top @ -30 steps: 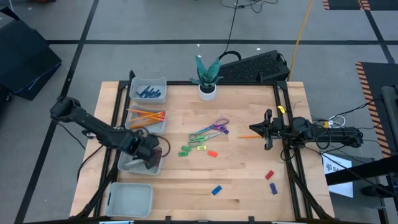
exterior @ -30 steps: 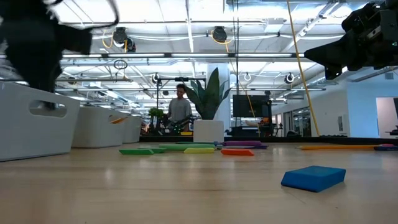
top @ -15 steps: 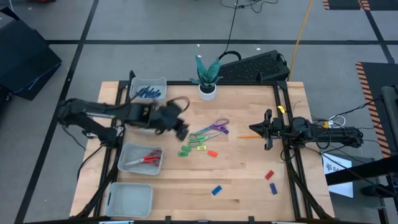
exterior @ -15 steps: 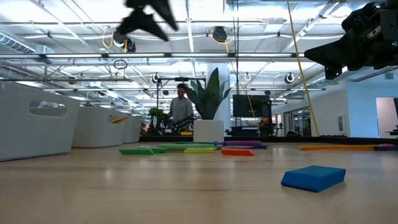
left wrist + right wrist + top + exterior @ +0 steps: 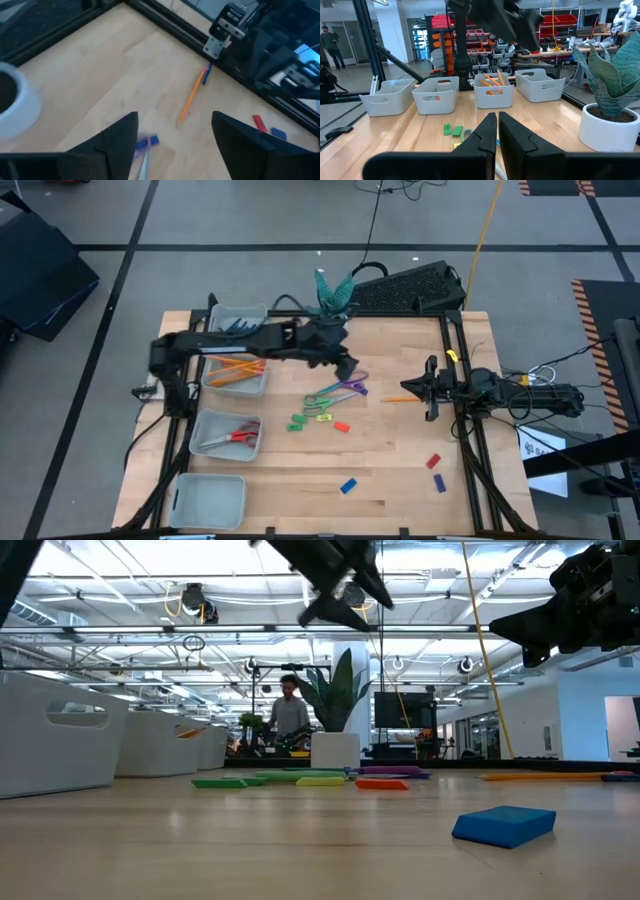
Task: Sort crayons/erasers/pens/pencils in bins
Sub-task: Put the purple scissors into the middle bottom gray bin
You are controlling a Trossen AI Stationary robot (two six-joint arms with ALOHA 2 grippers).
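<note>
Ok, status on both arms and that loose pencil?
Left gripper open, empty, above the scissors. Right gripper shut, parked at table's right edge. Pencil on the table beside it, nothing on it.

1. The right gripper point(image 5: 497, 131) shows its two dark fingers pressed almost together.
2. Four pale grey bins point(image 5: 441, 94) stand in a row across the wooden table point(image 5: 415, 131).
3. Orange pencils point(image 5: 493, 80) stick out of one bin.
4. Green erasers point(image 5: 452, 130) lie near the fingers.
5. A potted plant point(image 5: 610, 100) stands to one side.
6. The left arm point(image 5: 492, 17) hangs above the bins.
</note>
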